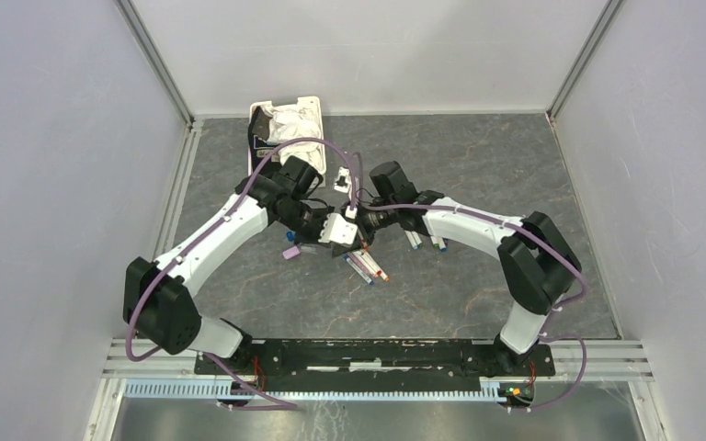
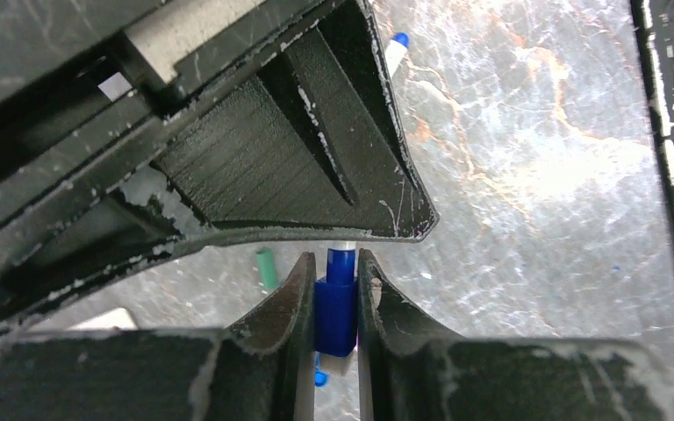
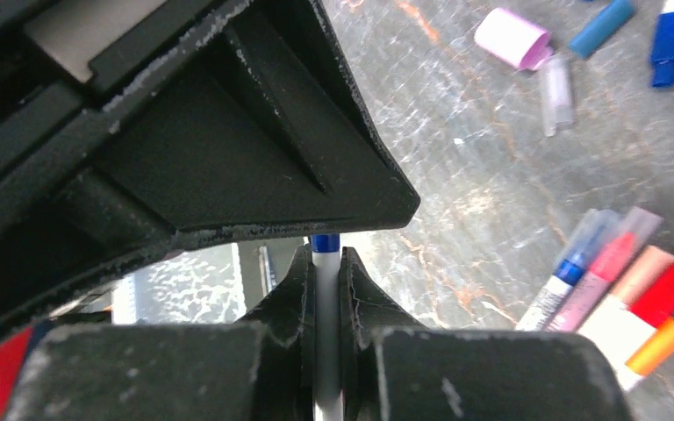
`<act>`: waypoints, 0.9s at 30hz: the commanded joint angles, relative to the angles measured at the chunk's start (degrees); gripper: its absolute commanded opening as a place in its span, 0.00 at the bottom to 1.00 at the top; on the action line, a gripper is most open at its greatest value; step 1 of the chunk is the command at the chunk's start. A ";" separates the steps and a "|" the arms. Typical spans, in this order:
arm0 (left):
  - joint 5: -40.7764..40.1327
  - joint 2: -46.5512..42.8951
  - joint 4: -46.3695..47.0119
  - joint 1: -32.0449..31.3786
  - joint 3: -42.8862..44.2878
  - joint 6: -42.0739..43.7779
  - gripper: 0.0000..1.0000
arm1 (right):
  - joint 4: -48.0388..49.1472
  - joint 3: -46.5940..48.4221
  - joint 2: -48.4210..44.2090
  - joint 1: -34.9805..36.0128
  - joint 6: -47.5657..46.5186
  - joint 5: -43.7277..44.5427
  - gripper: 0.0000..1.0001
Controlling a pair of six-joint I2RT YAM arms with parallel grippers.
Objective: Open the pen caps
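My left gripper (image 2: 335, 260) is pinched narrow on a blue cap (image 2: 335, 307). The cap is a short block squeezed between both pads, with a thinner blue stub poking out past my fingertips. My right gripper (image 3: 325, 254) is closed even tighter on a white pen barrel (image 3: 326, 342). The barrel runs up between the fingers and ends in a blue tip just past them.

From above, the two grippers meet tip to tip over the middle of the table (image 1: 515, 165). I cannot tell whether the cap and barrel are joined or already apart.

Just left of my left fingertips, a green cap (image 2: 267, 267) lies on the table. Beyond my right fingertips, up and to the right, lie a lilac cap (image 3: 513, 37), a clear cap (image 3: 557, 88) and a teal-blue cap (image 3: 601, 26), near one another but apart. To the lower right of that gripper, a bundle of pens (image 3: 614, 281) lies side by side, touching.

Well beyond my left gripper, at the far edge of the table, stands the white basket (image 1: 311, 101) with cloth in it.
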 commanded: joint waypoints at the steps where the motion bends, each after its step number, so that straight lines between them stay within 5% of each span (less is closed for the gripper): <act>1: -8.62 0.22 -1.24 4.92 1.19 8.20 0.02 | -7.30 -6.09 -5.95 -3.76 -5.00 3.41 0.00; 6: -10.35 3.92 -1.92 10.73 4.19 11.96 0.02 | -8.59 -10.94 -11.00 -5.41 -7.07 9.69 0.00; 14: -10.21 4.29 0.29 11.43 0.84 12.36 0.02 | -15.77 -10.50 -13.30 -10.37 -12.52 14.26 0.00; 19: -3.39 6.03 5.75 10.16 -1.58 4.09 0.02 | -14.22 -8.87 -12.61 -12.46 -9.78 33.22 0.00; 27: -6.52 8.42 22.93 6.72 -10.80 -4.73 0.08 | -8.00 -10.18 -9.87 -13.19 -6.86 54.54 0.00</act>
